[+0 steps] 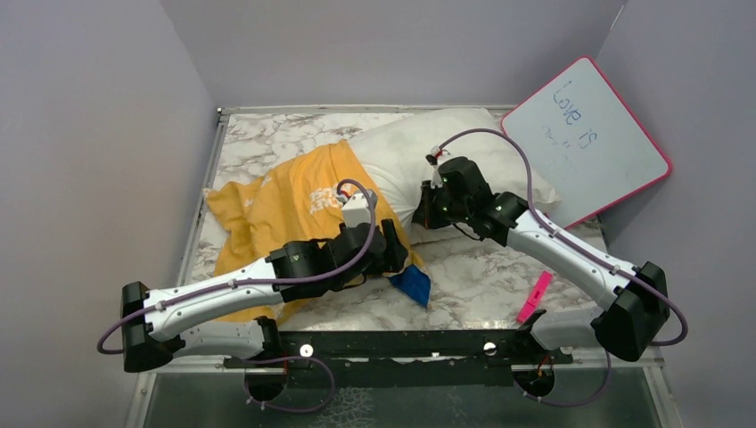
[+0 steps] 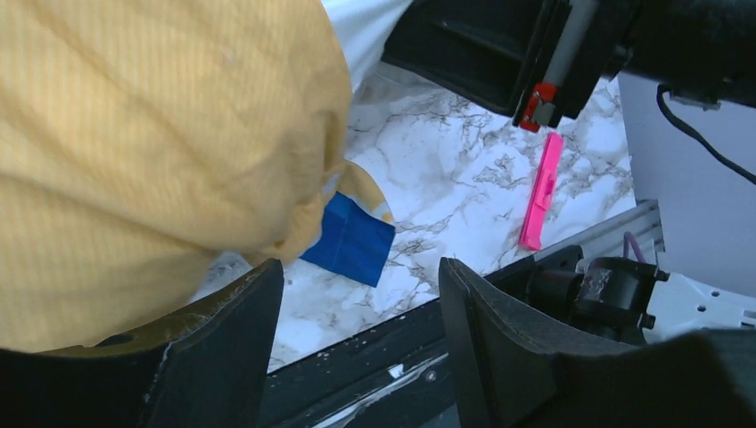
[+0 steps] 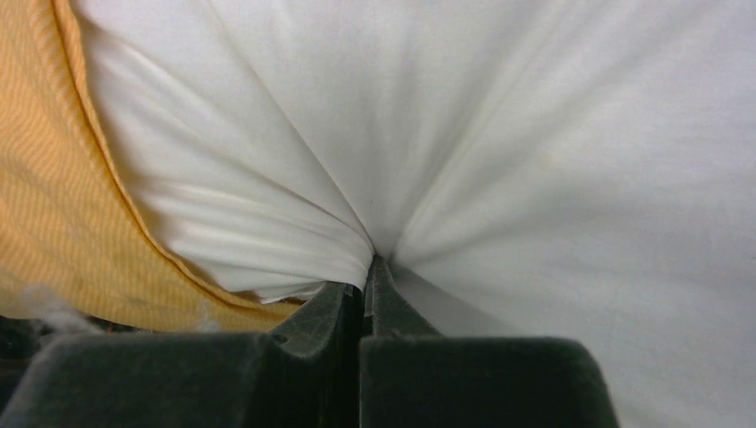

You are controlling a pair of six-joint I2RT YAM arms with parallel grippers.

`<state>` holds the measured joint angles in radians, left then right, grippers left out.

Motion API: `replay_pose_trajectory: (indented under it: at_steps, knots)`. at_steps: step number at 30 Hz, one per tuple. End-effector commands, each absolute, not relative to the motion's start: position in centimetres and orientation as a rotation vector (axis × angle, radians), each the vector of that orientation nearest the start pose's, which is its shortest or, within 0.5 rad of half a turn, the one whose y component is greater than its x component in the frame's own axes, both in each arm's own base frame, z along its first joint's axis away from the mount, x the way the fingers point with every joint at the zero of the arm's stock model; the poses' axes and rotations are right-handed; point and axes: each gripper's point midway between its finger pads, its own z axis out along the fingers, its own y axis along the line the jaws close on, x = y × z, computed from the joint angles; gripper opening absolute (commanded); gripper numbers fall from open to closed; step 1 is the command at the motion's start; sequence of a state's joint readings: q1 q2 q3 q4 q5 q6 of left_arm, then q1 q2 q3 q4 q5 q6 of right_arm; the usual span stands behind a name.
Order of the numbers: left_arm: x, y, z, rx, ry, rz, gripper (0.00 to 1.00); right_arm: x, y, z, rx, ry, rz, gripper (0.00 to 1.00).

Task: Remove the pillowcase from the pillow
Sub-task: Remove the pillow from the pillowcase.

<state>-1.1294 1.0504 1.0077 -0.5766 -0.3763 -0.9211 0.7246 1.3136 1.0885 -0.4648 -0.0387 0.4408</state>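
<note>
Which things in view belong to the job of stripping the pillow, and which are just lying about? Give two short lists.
Belong to the job:
pillowcase, partly off
pillow
right claw, shut on the pillow
left claw, open beside the pillowcase

Just lying about:
whiteboard
pink stick

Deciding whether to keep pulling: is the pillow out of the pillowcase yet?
Partly out. The pillow lies bare white on the right; the pillowcase covers its left end.
</note>
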Motion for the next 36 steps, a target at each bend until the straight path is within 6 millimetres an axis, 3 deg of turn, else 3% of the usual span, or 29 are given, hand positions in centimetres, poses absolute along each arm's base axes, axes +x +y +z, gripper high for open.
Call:
replay_pose_trajectory:
  at_steps: [1, 6, 14, 20, 25, 32, 36]
  knots:
    - [18.0, -27.0, 22.2, -0.281, 2.123, -0.633, 0.67, 27.0, 27.0, 21.4, -0.279, 2.224, 0.707, 0.01]
    - [18.3, -26.1, 18.4, -0.392, 2.136, -0.551, 0.67, 26.9, 26.8, 21.5, -0.273, 2.216, 0.711, 0.01]
    - [19.0, -25.1, 14.1, -0.451, 2.126, -0.415, 0.61, 26.8, 27.2, 22.0, -0.293, 2.19, 0.74, 0.01]
    - [20.6, -24.7, 14.5, -0.392, 2.087, -0.319, 0.46, 26.6, 27.7, 22.2, -0.36, 2.163, 0.765, 0.01]
    - [21.0, -22.4, 13.3, -0.401, 2.144, -0.292, 0.0, 28.0, 25.7, 21.5, -0.348, 2.156, 0.592, 0.01]
    - [19.2, -17.6, 12.9, -0.443, 2.205, -0.374, 0.0, 30.6, 21.5, 20.9, -0.342, 2.116, 0.251, 0.01]
    - [18.1, -15.0, 15.9, -0.458, 2.175, -0.43, 0.0, 31.0, 20.4, 20.3, -0.342, 2.109, 0.169, 0.01]
